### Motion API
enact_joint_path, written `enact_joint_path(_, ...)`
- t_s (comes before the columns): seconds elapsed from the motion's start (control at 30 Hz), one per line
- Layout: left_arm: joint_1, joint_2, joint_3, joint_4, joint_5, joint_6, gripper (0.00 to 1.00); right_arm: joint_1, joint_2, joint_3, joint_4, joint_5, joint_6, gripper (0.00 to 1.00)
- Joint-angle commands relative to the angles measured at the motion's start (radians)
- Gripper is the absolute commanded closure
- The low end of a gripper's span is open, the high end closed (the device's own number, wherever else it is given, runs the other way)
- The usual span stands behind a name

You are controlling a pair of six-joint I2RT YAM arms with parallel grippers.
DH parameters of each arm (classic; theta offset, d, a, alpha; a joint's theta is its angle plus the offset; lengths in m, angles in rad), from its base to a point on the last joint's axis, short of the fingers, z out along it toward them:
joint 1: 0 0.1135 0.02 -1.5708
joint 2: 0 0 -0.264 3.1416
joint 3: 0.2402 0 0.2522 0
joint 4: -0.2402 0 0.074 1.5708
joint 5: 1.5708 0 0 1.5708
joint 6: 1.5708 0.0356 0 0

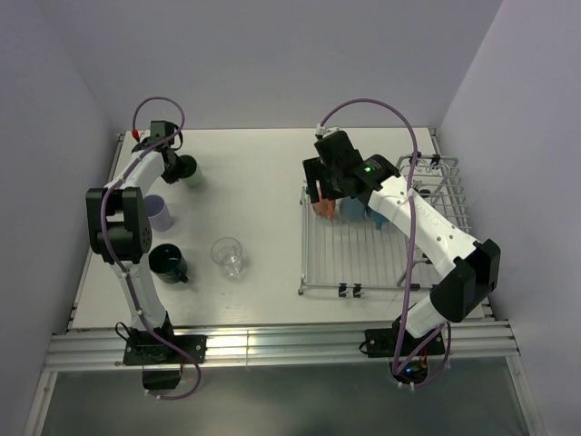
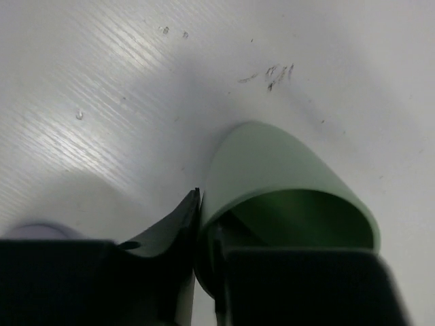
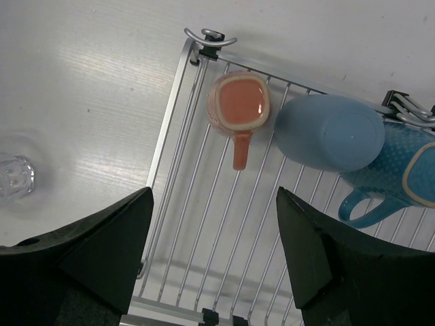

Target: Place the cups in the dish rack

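My left gripper [image 2: 202, 221] is shut on the wall of a pale green cup [image 2: 272, 163], one finger outside and one inside the rim. The top view shows this cup [image 1: 190, 171] at the table's far left. A lavender cup [image 1: 160, 213], a dark green mug [image 1: 168, 262] and a clear glass tumbler [image 1: 228, 256] stand loose on the table. The dish rack [image 3: 170, 129] holds an orange cup [image 3: 238, 102], a blue cup [image 3: 329, 132] and a speckled blue mug [image 3: 408, 170]. Above the rack [image 1: 313, 282] my right gripper [image 3: 214, 231] hangs open and holds nothing.
The rack's raised wire side section [image 1: 445, 186] stands at the far right by the wall. The tumbler [image 3: 13, 173] sits left of the rack. Walls close in the table on the left, back and right.
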Motion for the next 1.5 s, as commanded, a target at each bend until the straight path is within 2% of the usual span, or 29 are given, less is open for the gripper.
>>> enact_joint_path(0.0,0.002,-0.016,0.003,0.049,0.023,-0.007,1.0,0.008,-0.027,-0.004,0.034,0.014,-0.002,0.2)
enact_joint_path(0.23,0.002,-0.154,0.017,0.052,0.126,0.018,1.0,0.008,-0.053,-0.001,0.047,0.06,0.009,0.2)
enact_joint_path(0.37,0.002,-0.315,-0.044,0.101,0.313,0.036,1.0,0.008,-0.084,0.016,0.067,0.097,0.013,0.2)
enact_joint_path(0.4,0.002,-0.393,-0.073,0.155,0.415,0.036,1.0,0.008,-0.092,0.027,0.071,0.106,0.015,0.19)
enact_joint_path(0.5,0.002,-0.554,-0.231,0.283,0.595,0.0,1.0,0.008,-0.135,0.036,0.12,0.096,0.019,0.18)
enact_joint_path(0.53,0.002,-0.587,-0.312,0.385,0.732,-0.016,1.0,0.008,-0.17,0.033,0.161,0.076,0.021,0.18)
enact_joint_path(0.57,0.002,-0.611,-0.35,0.441,0.808,-0.036,1.0,0.008,-0.19,0.013,0.191,0.045,0.021,0.18)
enact_joint_path(0.6,0.002,-0.656,-0.385,0.496,0.871,-0.091,1.0,0.008,-0.211,0.001,0.22,-0.027,0.03,0.18)
enact_joint_path(0.63,-0.003,-0.674,-0.455,0.626,0.976,-0.117,1.0,0.008,-0.259,-0.015,0.281,-0.064,0.036,0.18)
enact_joint_path(0.73,-0.023,-0.73,-0.567,0.813,1.087,-0.206,1.0,0.008,-0.328,-0.094,0.452,-0.232,0.058,0.16)
enact_joint_path(0.77,-0.033,-0.739,-0.586,0.922,1.133,-0.221,1.0,0.008,-0.365,-0.137,0.5,-0.281,0.062,0.15)
enact_joint_path(0.97,-0.142,-0.737,-0.657,1.222,1.236,-0.315,1.0,0.008,-0.402,-0.222,0.714,-0.562,0.127,0.14)
enact_joint_path(1.03,-0.164,-0.73,-0.663,1.265,1.249,-0.336,1.0,0.008,-0.402,-0.24,0.773,-0.627,0.136,0.13)
enact_joint_path(1.2,-0.202,-0.701,-0.666,1.365,1.281,-0.413,1.0,0.008,-0.388,-0.269,0.846,-0.665,0.154,0.13)
enact_joint_path(1.47,-0.276,-0.65,-0.638,1.431,1.267,-0.431,1.0,0.008,-0.38,-0.306,0.967,-0.75,0.185,0.13)
